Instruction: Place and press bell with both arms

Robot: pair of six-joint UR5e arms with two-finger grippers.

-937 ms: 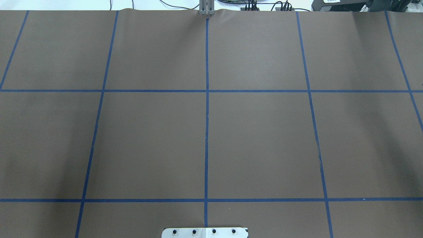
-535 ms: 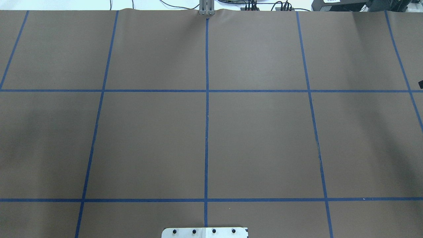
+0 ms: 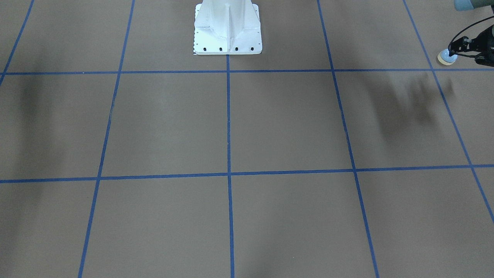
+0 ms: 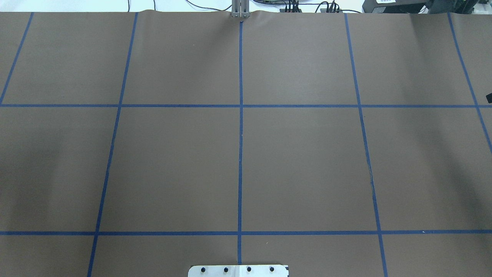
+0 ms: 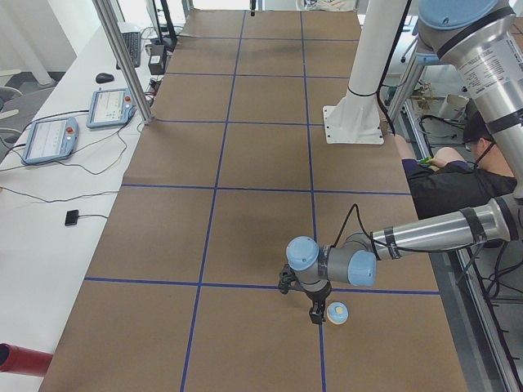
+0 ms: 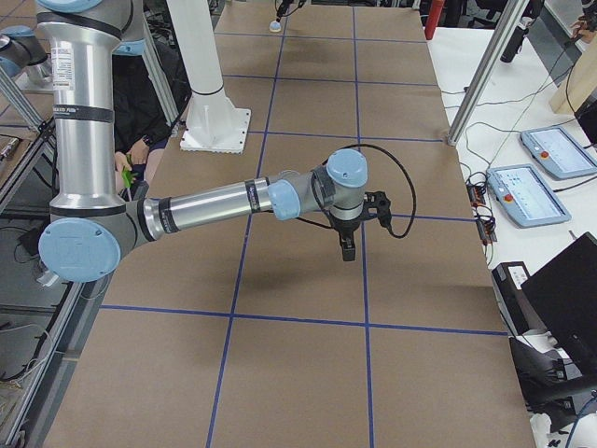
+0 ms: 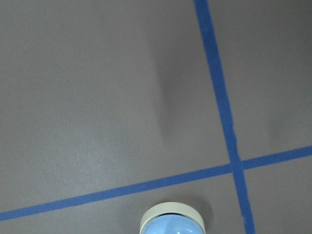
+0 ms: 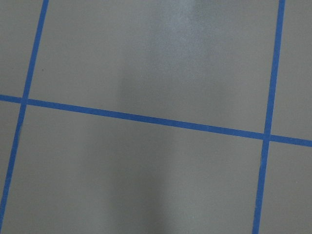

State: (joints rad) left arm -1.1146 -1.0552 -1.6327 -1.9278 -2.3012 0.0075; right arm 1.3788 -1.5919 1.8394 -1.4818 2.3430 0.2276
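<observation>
The small light-blue bell [image 3: 447, 57] with its cream base ring is at the front-facing view's far right edge. My left gripper [image 3: 455, 49] is open above the table beside it, and the bell rests on the table, not held. The exterior left view shows the bell [image 5: 336, 311] beside the left gripper [image 5: 316, 309]. The left wrist view shows the bell [image 7: 171, 223] at its bottom edge, near a tape crossing. My right gripper [image 6: 347, 245] hangs above the table. Only a black sliver of it [image 4: 489, 98] shows overhead, and I cannot tell whether it is open.
The brown table cover carries a blue tape grid [image 4: 240, 105]. The white bolted pedestal [image 3: 227, 31] stands at the robot's side. A white side bench holds teach pendants [image 5: 49, 139] and metal posts [image 5: 122, 57]. A seated person [image 5: 458, 171] is behind the robot.
A black tip of the right gripper has come into the overhead view's right edge. The arm shadows on the left and right of the table have shifted.
</observation>
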